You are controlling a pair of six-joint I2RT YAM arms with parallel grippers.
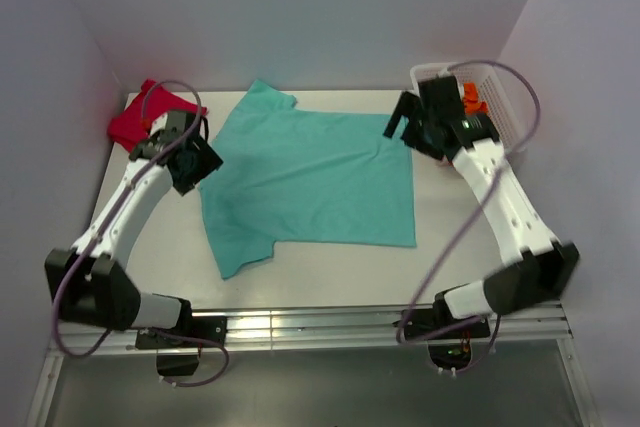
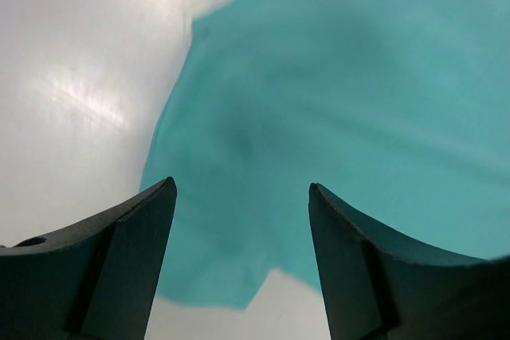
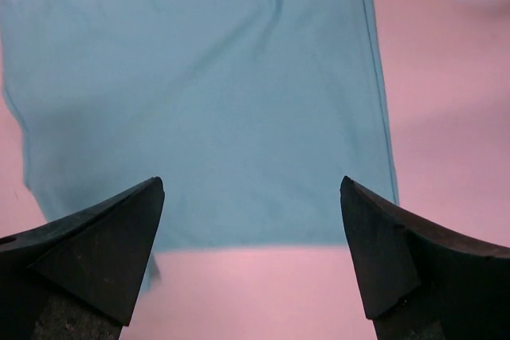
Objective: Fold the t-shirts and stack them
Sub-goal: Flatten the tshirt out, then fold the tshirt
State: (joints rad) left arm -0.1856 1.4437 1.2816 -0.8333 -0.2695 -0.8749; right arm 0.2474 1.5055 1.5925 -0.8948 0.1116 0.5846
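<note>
- Teal-green t-shirt (image 1: 310, 182), top external view: spread flat mid-table (image 1: 450, 237), neck end toward the left arm, hem toward the right arm, one sleeve pointing to the far wall and one to the near edge
- Crimson-red t-shirt (image 1: 135, 122) bunched up well left of the teal-green t-shirt, at the far-left corner
- Orange t-shirt (image 1: 475, 102) in a white mesh basket (image 1: 505, 112), right of the teal-green t-shirt's far hem corner
- Left gripper (image 1: 198, 169) over the teal-green t-shirt's left edge; right gripper (image 1: 400, 127) over its far-right corner
- Left wrist view: left gripper (image 2: 241, 197) with fingers (image 2: 119, 260) spread wide, holding nothing; teal-green t-shirt (image 2: 358, 101) fills the gap between them, cloth edge and bare table (image 2: 72, 77) to the frame's left
- Right wrist view: right gripper (image 3: 251, 189) also spread wide and unloaded; teal-green t-shirt (image 3: 199, 77) lies smooth below, its straight edge running just ahead of the fingers (image 3: 96, 236), table (image 3: 446, 117) showing alongside
</note>
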